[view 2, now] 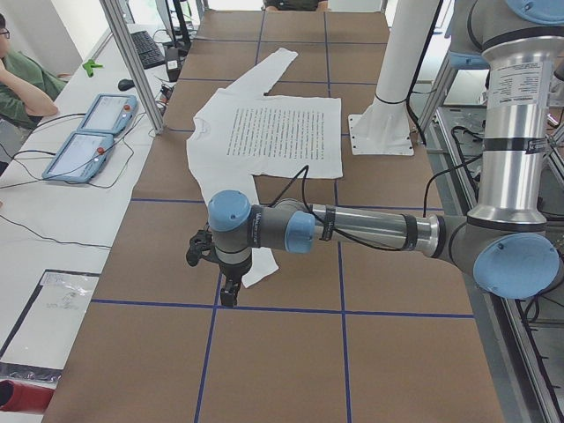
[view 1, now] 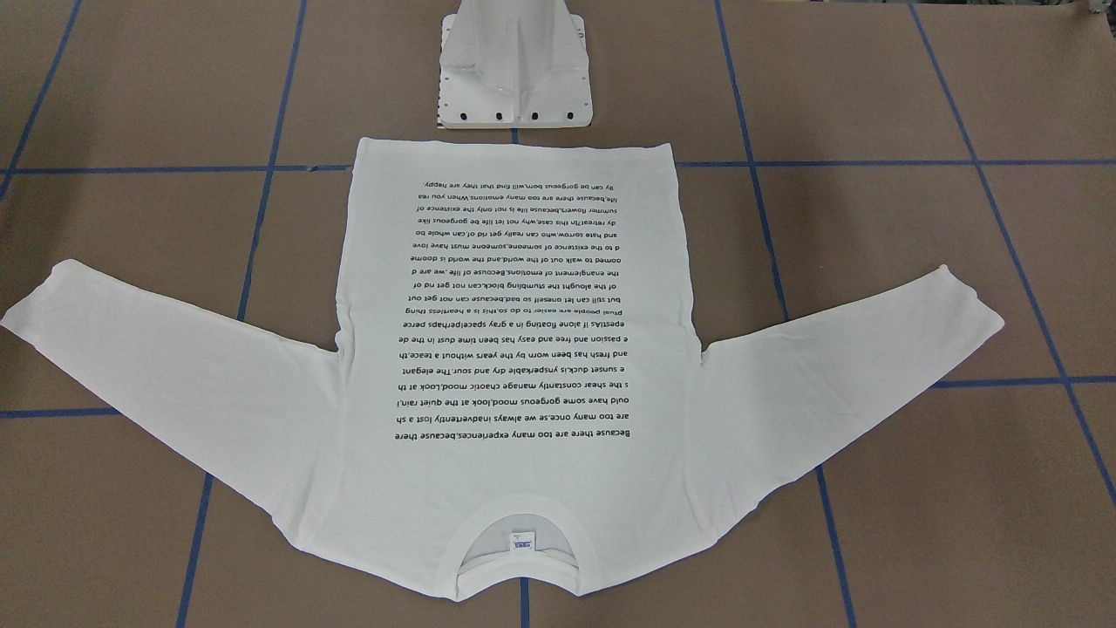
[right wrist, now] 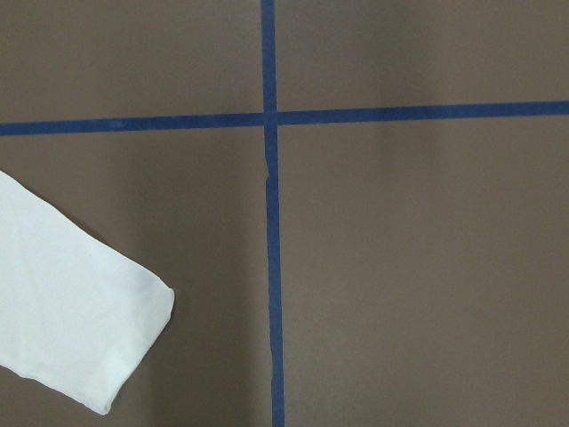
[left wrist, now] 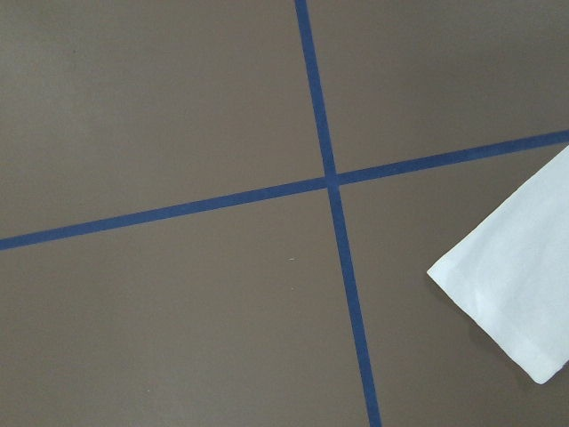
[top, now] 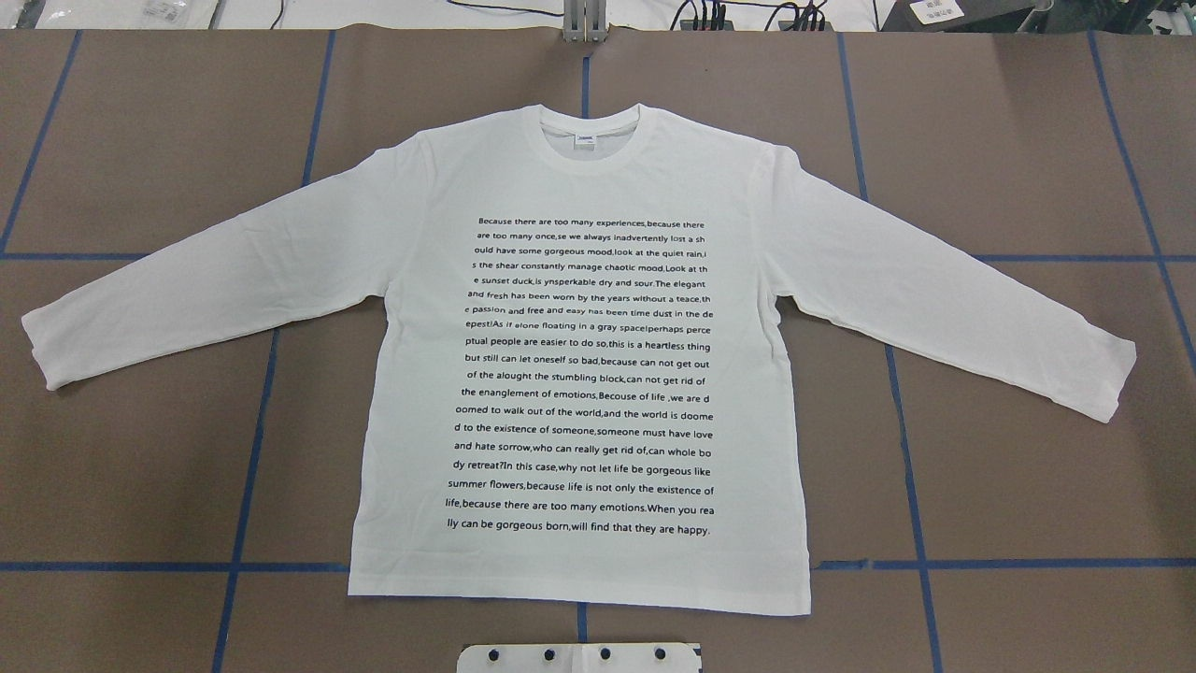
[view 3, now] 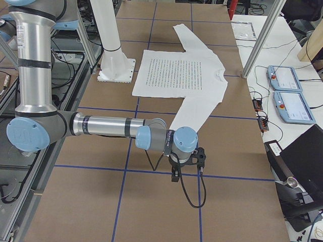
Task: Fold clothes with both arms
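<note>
Grippers first. The left gripper (view 2: 228, 297) hangs pointing down above the table (top: 140, 140), near the left cuff (left wrist: 511, 294). It shows only in the side view, so I cannot tell its opening, but it holds nothing. The right gripper (view 3: 175, 175) is the same: pointing down near the right cuff (right wrist: 80, 329), side view only, opening cannot be told, holding nothing. Both arms reach out low and level from the robot's side.

The shirt (top: 411, 280) lies flat and face up in the middle of the table, hem towards the pedestal (view 1: 514, 70), sleeves spread out and angled down. It is white soft knit with a ribbed round collar (top: 590, 166). The small neck label (top: 587, 140) is too small to read. The text block (top: 584, 374) is in black; its first line reads "Because there are too many experiences,because there" and its last "lly can be gorgeous born,will find that they are happy."

The table is matt brown with a blue tape grid (left wrist: 329, 182). Tape crossings lie just beyond each cuff, with bare surface around them. Two blue-edged pendants (view 2: 88, 132) sit on the side bench.
</note>
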`<state>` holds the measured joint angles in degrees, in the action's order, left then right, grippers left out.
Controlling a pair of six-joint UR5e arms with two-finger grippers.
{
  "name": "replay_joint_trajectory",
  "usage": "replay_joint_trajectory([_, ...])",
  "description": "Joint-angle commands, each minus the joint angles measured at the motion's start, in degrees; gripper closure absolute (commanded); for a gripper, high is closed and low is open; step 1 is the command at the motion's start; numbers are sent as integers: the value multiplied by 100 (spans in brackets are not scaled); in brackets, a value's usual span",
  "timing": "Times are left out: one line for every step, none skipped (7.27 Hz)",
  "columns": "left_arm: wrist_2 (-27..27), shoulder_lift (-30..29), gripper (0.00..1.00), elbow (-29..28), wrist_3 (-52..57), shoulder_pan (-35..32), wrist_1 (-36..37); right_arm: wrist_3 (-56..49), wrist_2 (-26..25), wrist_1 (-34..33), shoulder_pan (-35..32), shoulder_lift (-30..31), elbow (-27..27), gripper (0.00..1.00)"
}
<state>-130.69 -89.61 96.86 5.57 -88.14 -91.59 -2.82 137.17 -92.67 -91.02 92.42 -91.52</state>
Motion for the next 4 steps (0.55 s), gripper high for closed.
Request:
replay_joint_trajectory([-9, -222, 0, 140, -12, 16, -391, -26, 11, 555, 232, -257, 55, 0])
replay_joint_trajectory([-9, -189, 0, 10, 5, 25, -856, 26, 12, 591, 338, -277, 55, 0])
replay_joint_trajectory([-9, -49, 0, 8, -3, 25, -1226, 9, 3, 705, 461, -268, 194, 0])
replay_joint_trajectory([0, 22, 0, 0, 14, 25, -1551, 18, -15, 1124, 697, -251, 300, 0])
